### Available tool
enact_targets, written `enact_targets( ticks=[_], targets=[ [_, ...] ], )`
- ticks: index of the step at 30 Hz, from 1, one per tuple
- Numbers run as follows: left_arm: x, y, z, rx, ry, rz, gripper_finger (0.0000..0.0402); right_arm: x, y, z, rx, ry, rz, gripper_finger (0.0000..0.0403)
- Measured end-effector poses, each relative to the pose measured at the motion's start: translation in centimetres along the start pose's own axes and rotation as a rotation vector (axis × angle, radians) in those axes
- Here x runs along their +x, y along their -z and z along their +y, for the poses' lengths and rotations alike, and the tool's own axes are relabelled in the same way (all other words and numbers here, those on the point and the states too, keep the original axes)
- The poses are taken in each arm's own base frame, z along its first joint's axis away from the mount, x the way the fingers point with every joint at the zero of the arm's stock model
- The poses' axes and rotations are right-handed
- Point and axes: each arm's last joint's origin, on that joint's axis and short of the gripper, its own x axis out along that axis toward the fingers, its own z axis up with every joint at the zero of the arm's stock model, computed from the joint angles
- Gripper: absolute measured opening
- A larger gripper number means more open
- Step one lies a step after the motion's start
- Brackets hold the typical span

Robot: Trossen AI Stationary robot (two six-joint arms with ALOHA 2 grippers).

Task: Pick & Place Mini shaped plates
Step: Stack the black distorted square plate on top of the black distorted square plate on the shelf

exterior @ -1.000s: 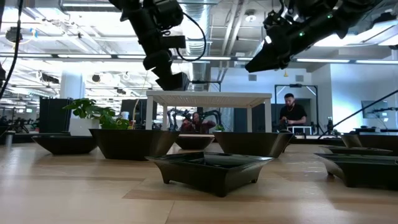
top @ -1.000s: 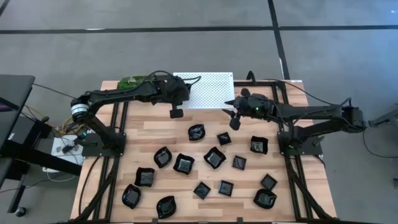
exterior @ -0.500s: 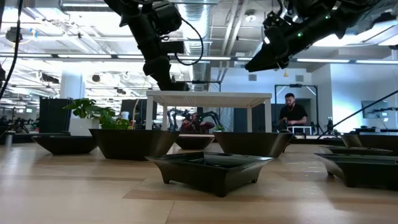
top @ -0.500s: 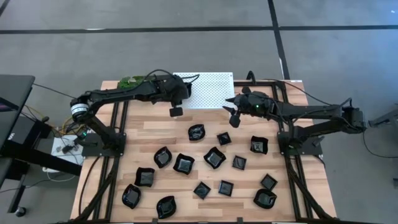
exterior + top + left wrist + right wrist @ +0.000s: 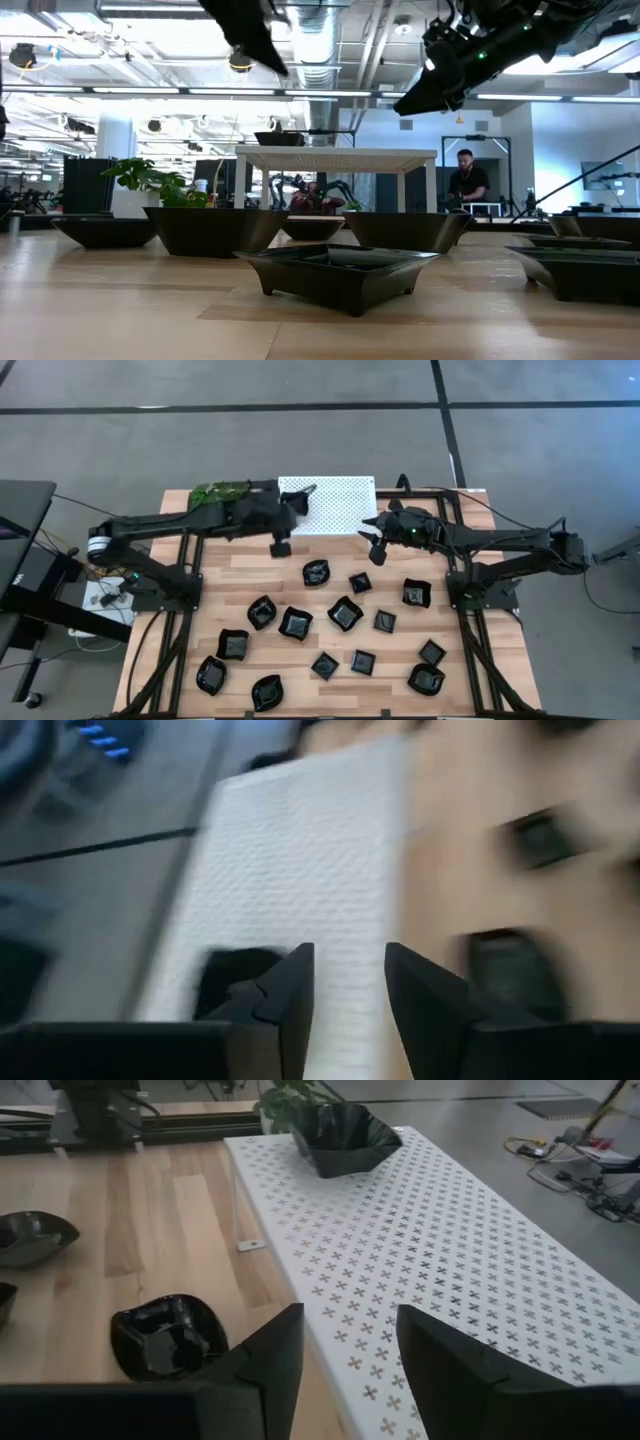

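Plate sits at rack left corner; my left claw apart, empty. Right claw apart, empty, over rack's right edge. Next: fetch another from bench.

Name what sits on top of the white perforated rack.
One black mini plate sits at a corner of the white rack; the rest of its top is bare. Nothing shows what is beneath it.

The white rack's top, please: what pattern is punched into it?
The white rack has regular rows of small cross-shaped holes, clearest in the right wrist view.
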Motion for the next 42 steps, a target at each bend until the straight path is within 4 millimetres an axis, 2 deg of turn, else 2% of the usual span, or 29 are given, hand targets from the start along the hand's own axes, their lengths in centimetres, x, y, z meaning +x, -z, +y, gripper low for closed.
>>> enact_targets(
  ticks=[4,8,12,15,21,28,36,39,42],
  targets=[
    [-2.0,0.1,-3.6,-0.083,0.226,-0.076,0.0123,0.0,0.0,0.1,0.006,-0.044,-0.002,0.0154],
    [-2.4,1.8,-8.5,-0.051,0.389,-0.035,0.012,0.0,0.0,0.3,0.008,-0.077,-0.004,0.0152],
    [-1.8,3.8,-14.0,-0.023,0.502,0.001,0.012,0.0,0.0,0.3,0.008,-0.083,-0.004,0.0154],
    [-1.1,4.7,-17.6,-0.028,0.566,-0.026,0.012,0.0,0.0,0.3,0.008,-0.083,-0.004,0.0155],
    [0.9,6.2,-22.4,-0.027,0.596,0.014,0.0125,0.0,0.0,0.3,0.008,-0.083,-0.004,0.0151],
    [3.5,8.3,-25.0,-0.031,0.56,0.153,0.012,0.0,0.0,0.3,0.008,-0.081,-0.004,0.0149],
    [4.3,8.5,-24.8,-0.056,0.532,0.173,0.0116,0.0,-0.2,0.3,0.007,-0.08,-0.022,0.0153],
    [4.3,8.5,-24.8,-0.057,0.533,0.174,0.0097,0.0,-0.5,0.3,0.004,-0.077,-0.053,0.0151],
    [4.2,8.5,-24.9,-0.066,0.535,0.177,0.0061,0.0,-0.6,0.3,0.004,-0.077,-0.061,0.0148]
  ],
)
